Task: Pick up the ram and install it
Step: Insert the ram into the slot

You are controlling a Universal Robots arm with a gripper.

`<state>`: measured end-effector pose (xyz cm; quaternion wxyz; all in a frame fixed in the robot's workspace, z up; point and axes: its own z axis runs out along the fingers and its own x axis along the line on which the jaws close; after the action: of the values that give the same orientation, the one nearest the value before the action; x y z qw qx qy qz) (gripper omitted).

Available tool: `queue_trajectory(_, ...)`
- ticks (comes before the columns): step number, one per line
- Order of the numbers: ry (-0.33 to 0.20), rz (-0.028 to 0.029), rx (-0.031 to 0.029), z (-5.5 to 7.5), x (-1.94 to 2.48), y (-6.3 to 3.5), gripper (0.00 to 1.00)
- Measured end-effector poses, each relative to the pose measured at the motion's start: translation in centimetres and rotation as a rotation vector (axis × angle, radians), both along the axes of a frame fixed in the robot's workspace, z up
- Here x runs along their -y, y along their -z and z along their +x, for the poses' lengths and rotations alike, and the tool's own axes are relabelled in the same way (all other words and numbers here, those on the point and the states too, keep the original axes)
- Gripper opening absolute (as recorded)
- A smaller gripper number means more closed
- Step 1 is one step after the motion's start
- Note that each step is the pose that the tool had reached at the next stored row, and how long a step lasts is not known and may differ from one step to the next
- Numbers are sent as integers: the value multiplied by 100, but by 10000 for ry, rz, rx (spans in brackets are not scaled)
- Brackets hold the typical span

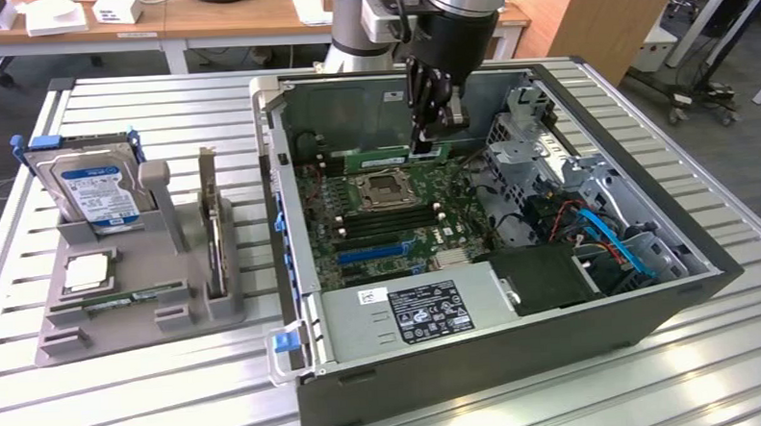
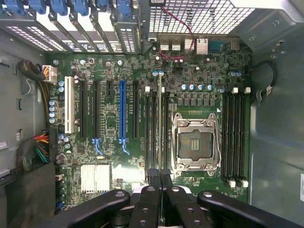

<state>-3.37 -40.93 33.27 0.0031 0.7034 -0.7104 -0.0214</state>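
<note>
From the exterior view, the arm's black gripper (image 1: 426, 142) reached down into the open grey metal computer case (image 1: 517, 380). Its fingers were pinched together on the ram (image 1: 385, 159), a long, thin green circuit-board stick held level just above the green motherboard (image 1: 407, 226), near the square silver processor socket (image 1: 386, 189). At that view's left, well apart from the work, a grey plastic holder (image 1: 65, 342) carried a silver-and-blue-labelled hard drive (image 1: 97, 192) and a dark upright expansion card (image 1: 210, 220).

In the wrist view the ram (image 2: 160, 118) showed edge-on, a thin line lying along the narrow black memory slots (image 2: 154, 133) beside the socket (image 2: 194, 142). To my eye the danger was skew. A stick sitting off the slot or tilted could jam on the slot wall or end clips, or slip in the grip. The socket and the small blue-topped capacitors (image 2: 197, 87) left little room alongside.
</note>
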Motion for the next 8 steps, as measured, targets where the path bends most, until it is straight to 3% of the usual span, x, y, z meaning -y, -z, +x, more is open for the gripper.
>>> queue_trajectory(8, 32, 1, 2, -1, 0, 82, 11)
